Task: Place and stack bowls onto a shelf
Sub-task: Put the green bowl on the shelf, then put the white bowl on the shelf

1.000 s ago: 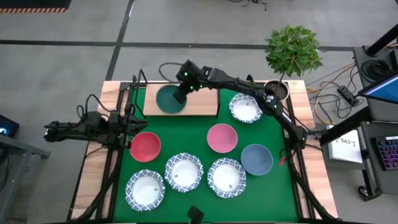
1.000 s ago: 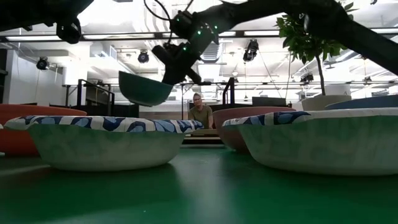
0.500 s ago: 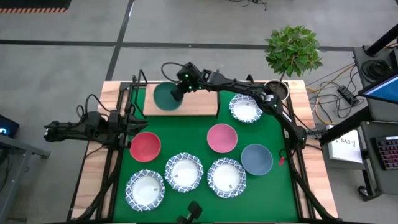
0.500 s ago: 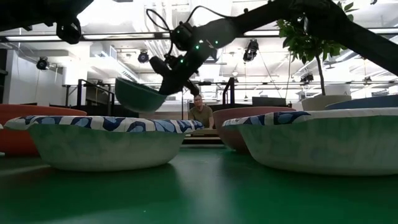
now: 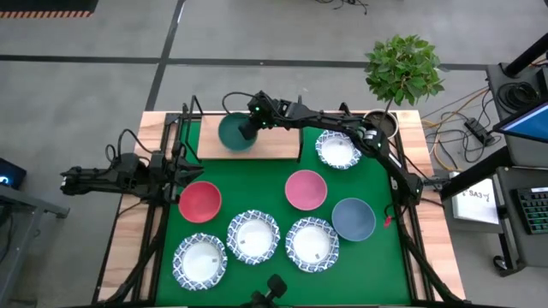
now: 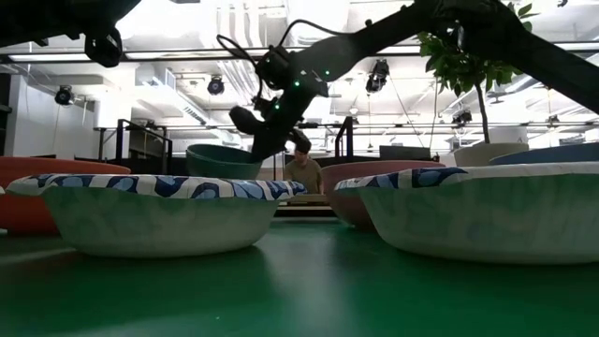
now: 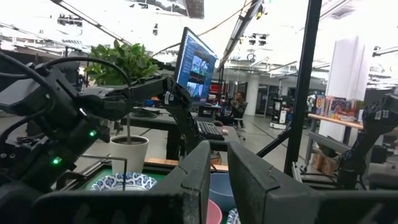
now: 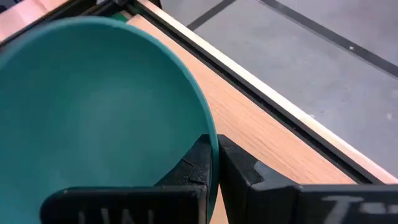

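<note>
The dark green bowl [image 5: 233, 134] sits over the left end of the light-wood shelf [image 5: 278, 145]; the low view shows the bowl [image 6: 220, 159] level and low, its base hidden behind a white bowl. My right gripper [image 5: 250, 129] is shut on its rim. My left gripper [image 5: 183, 168] waits at the table's left edge near the red bowl [image 5: 199, 201], fingers a narrow gap apart [image 7: 219, 171]. On the green mat lie the pink bowl [image 5: 306, 189], the grey-blue bowl [image 5: 354, 219] and several white bowls with blue rims [image 5: 253, 236]. My right gripper pinches the green bowl's rim [image 8: 210, 140] on its side toward the table's right, one finger inside the bowl and one outside. The fingers [image 8: 239, 171] come slanting down from the right. The bowl is upright over the shelf board; whether its base touches the board is hidden.
A white bowl with a blue rim [image 5: 338, 148] lies just right of the shelf. A potted plant [image 5: 383, 122] stands at the far right corner. Black rod supports [image 5: 182, 128] rise at the table's far left. A person [image 6: 301, 171] sits in the room beyond.
My right gripper has gone down toward the shelf's left end, carrying the green bowl. The bowl hung tilted well above the board a second ago; now it is level and much lower. The left arm has kept still.
</note>
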